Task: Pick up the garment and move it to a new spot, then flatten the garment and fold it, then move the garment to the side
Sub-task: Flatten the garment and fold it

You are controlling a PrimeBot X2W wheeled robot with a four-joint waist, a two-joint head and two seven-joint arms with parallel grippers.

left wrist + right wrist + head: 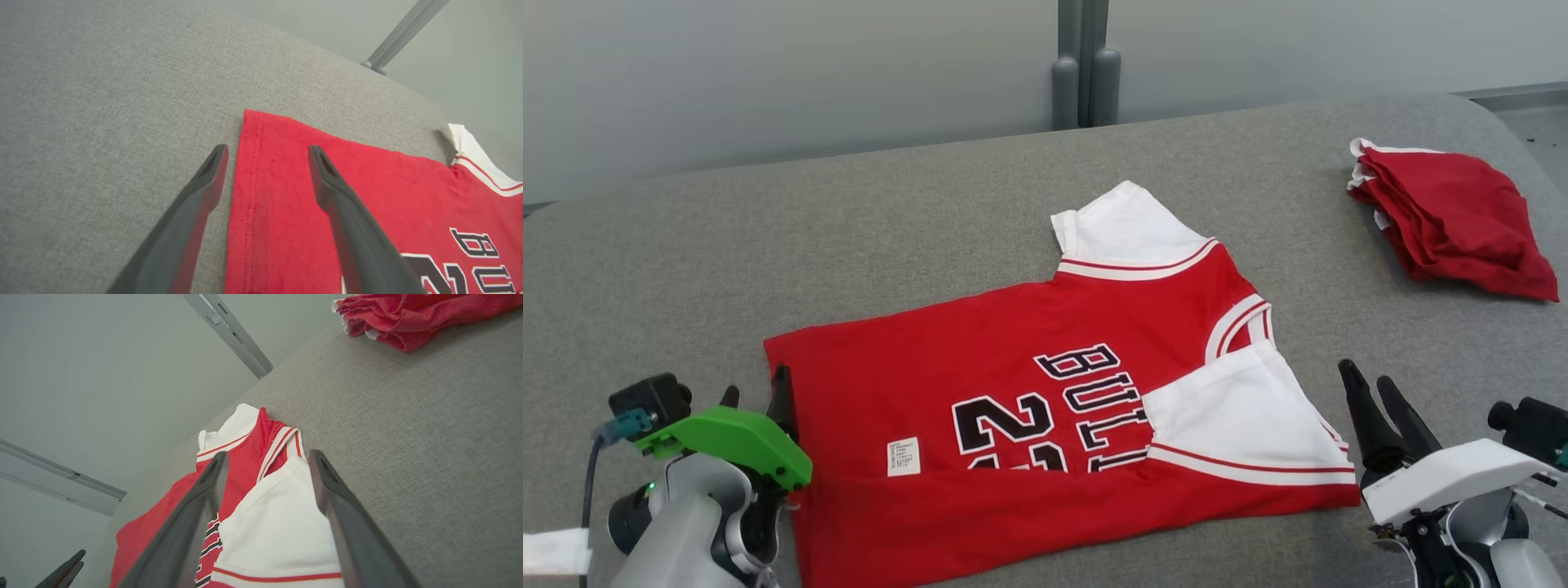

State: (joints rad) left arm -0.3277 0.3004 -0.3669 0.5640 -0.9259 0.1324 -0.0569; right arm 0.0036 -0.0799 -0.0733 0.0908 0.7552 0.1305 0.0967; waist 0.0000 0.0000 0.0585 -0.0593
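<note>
Jersey (pixel 931 367) one, part-folded; red bundle (pixel 1454 216) one; left pincer (pixel 756 388), right pincer (pixel 1365 376) both agape, empty

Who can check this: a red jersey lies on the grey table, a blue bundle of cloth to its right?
Wrong colour: the bundle of cloth is red, not blue, as the head view shows. The jersey does lie on the grey table.

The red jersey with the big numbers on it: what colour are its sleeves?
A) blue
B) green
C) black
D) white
D: the jersey has a white far sleeve sticking out at its top edge and a white near sleeve folded over its front, each trimmed with a red stripe.
</note>
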